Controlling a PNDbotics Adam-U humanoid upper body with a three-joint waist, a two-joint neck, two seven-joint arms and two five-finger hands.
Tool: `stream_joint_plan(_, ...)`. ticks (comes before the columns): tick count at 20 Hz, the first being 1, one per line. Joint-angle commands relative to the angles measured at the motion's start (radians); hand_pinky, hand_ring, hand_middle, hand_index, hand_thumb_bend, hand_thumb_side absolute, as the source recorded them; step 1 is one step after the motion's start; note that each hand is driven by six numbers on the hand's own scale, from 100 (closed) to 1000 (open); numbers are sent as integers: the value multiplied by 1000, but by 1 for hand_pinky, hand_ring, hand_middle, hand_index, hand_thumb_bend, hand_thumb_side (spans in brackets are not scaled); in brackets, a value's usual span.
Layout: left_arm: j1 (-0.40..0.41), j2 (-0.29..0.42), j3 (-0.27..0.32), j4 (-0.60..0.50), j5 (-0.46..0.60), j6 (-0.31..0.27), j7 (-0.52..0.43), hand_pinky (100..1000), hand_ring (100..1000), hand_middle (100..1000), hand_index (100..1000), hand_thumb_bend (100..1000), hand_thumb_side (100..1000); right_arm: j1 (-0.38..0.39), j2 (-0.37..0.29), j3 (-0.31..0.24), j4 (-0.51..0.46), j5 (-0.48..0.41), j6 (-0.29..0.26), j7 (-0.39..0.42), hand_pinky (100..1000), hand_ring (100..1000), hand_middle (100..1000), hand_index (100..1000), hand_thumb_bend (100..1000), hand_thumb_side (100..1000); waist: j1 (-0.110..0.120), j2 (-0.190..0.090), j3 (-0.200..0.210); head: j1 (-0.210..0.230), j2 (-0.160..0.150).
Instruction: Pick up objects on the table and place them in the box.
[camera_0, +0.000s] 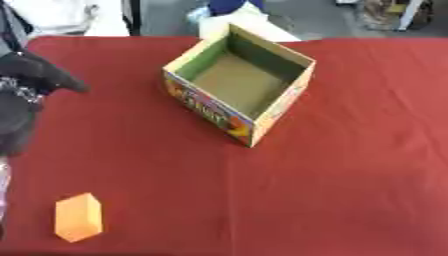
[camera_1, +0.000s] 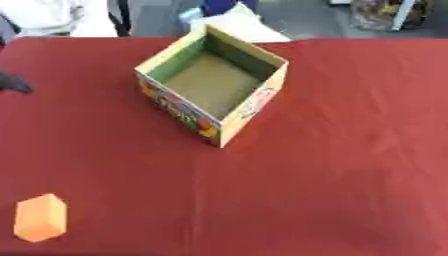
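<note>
1. You have an open cardboard box (camera_0: 239, 82), top up, set cornerwise on the red cloth; printed outer walls, plain brown floor, nothing inside. It sits well apart from the left hand's fingers (camera_0: 63, 79), to their right.
2. Orange block (camera_0: 79, 217): lying flat, well below those fingers, near the front edge.

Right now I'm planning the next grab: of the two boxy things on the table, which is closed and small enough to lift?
The orange block near the front left corner: solid and small. The cardboard box is open-topped, empty and far larger.
</note>
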Motion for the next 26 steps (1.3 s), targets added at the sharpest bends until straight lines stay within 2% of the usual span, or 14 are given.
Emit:
stream_joint_plan(1,5,63,7,-20,-26,-48,8,708,683,650,774,100,615,-1,-28,-7,-15,6,1,0,626,739,523,705,100,797,2,-14,2,-5,10)
stream_joint_plan(7,52,143,5,-20,-94,-158,27,711,686,652,773,100,672,5,-32,-9,-15,10,1,-2,626,739,523,705,100,797,6,-19,5,8,28)
stream_joint_plan(10,61,152,0,-20,-127,-183,50,711,686,652,773,100,672,5,-32,-8,-15,12,1,-3,626,739,523,705,100,797,7,-18,5,11,28)
stream_joint_plan(12,76,174,5,-20,-149,-201,45,714,692,658,779,100,610,10,-36,-9,-15,15,1,-3,625,739,521,705,100,798,12,-17,7,10,26)
stream_joint_plan(17,132,287,6,-20,-222,-261,64,722,701,667,788,100,477,19,-43,-9,-15,24,2,-6,626,739,521,705,100,798,21,-19,13,-9,26)
stream_joint_plan(19,146,336,4,-20,-252,-274,91,722,701,667,788,100,477,21,-43,-9,-15,25,2,-7,626,739,521,705,100,798,21,-20,14,-15,26)
stream_joint_plan(20,157,361,1,-20,-267,-276,101,728,708,673,791,100,397,23,-45,-9,-15,27,2,-7,626,739,521,705,100,798,23,-21,17,-26,27)
stream_joint_plan(21,172,388,1,-20,-284,-278,111,730,710,674,793,100,356,25,-47,-9,-15,28,3,-8,625,739,520,705,100,799,25,-22,19,-34,28)
stream_joint_plan(26,224,500,14,-20,-356,-244,148,735,718,678,796,100,280,33,-50,-9,-15,34,6,-10,625,739,520,705,100,799,32,-27,31,-66,34)
